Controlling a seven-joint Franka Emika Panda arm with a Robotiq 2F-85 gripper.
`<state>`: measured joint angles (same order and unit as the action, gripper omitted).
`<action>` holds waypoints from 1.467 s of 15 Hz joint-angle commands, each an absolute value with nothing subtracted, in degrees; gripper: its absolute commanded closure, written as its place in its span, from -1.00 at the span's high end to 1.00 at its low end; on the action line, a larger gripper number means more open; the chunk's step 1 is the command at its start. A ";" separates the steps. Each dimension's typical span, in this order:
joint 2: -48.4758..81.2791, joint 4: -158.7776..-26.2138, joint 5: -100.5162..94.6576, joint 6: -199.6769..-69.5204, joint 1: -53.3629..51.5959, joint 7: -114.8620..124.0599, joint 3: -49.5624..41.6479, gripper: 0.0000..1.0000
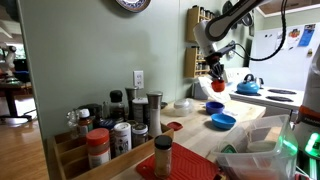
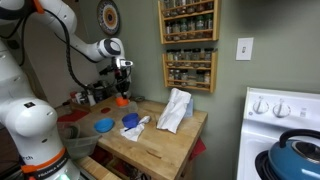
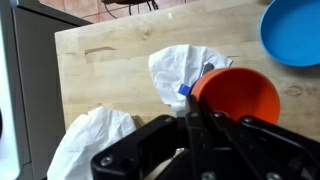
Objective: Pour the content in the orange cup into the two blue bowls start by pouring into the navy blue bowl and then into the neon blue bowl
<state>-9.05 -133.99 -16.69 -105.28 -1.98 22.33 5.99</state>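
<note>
Orange cup [image 2: 122,100] held high; pouring seems not begun.
Gripper [image 2: 122,92] closed on it; navy blue bowl [image 2: 130,121], then neon blue bowl [image 2: 104,126], wait.

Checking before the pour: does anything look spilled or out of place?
No spill shows. Two crumpled white sheets lie loose on the table, one beside the navy bowl, so it may get in the way. The cup sits in the jaws.

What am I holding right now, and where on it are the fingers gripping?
The orange cup, pinched by the fingers at one side of its rim.
</note>
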 commanded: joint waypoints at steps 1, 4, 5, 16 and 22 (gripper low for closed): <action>-5.38 -132.28 -20.74 -103.59 -1.40 28.19 6.15 -0.98; -3.37 -132.13 -23.78 -103.26 -1.20 31.97 5.66 -0.98; -2.73 -132.14 -24.59 -103.20 -1.26 33.09 5.59 -0.98; 2.73 -130.83 -31.57 -101.00 -3.10 45.58 5.32 -0.98; 5.13 -129.04 -33.60 -98.25 -4.77 50.85 5.31 -0.98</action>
<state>3.08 -130.87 -31.57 -101.09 -3.37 47.45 5.58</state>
